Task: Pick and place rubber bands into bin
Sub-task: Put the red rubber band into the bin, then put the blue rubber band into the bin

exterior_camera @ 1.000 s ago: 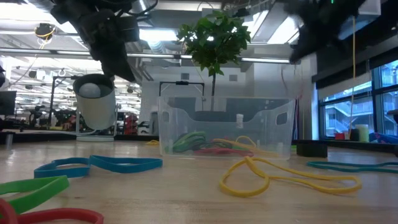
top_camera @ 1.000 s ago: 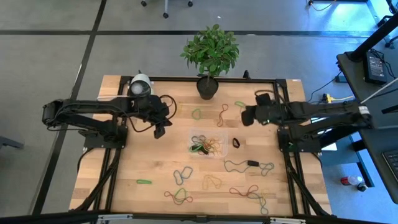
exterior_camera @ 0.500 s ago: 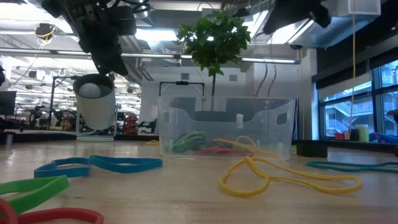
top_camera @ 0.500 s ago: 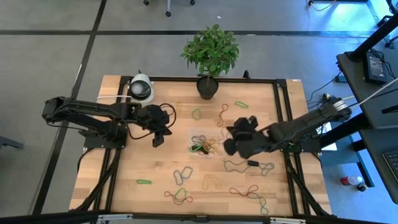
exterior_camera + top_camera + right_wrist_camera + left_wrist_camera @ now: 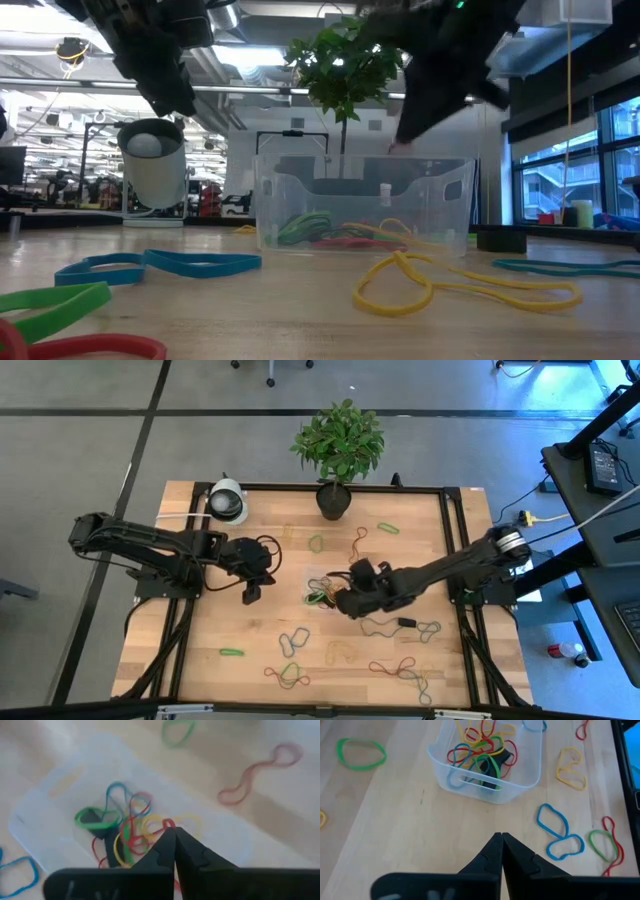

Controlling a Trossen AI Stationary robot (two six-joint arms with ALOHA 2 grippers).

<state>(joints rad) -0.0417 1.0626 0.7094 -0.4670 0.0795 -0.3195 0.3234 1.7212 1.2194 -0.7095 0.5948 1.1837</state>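
The bin (image 5: 312,578) is a small clear tray at the table's middle. It holds a tangle of red, yellow, green and blue rubber bands (image 5: 480,750). More rubber bands lie loose on the wood: a blue one (image 5: 293,640), a yellow one (image 5: 340,652), a green one (image 5: 232,652). My right gripper (image 5: 175,832) hangs shut just above the bin's right part, its fingers slanting down, and nothing shows between them. My left gripper (image 5: 501,837) is shut and bare, raised over bare wood left of the bin (image 5: 485,792).
A dark plant pot (image 5: 333,500) with a leafy plant stands at the far edge. A white round device (image 5: 226,502) sits at the far left. A small black block (image 5: 406,622) lies among long bands right of the bin. Other bands lie along the near edge (image 5: 395,667).
My right gripper has swung from the table's right side toward the bin and sunk, rolling a little, and now hangs over it. My left gripper has shifted a short way toward the near edge. Both stay shut.
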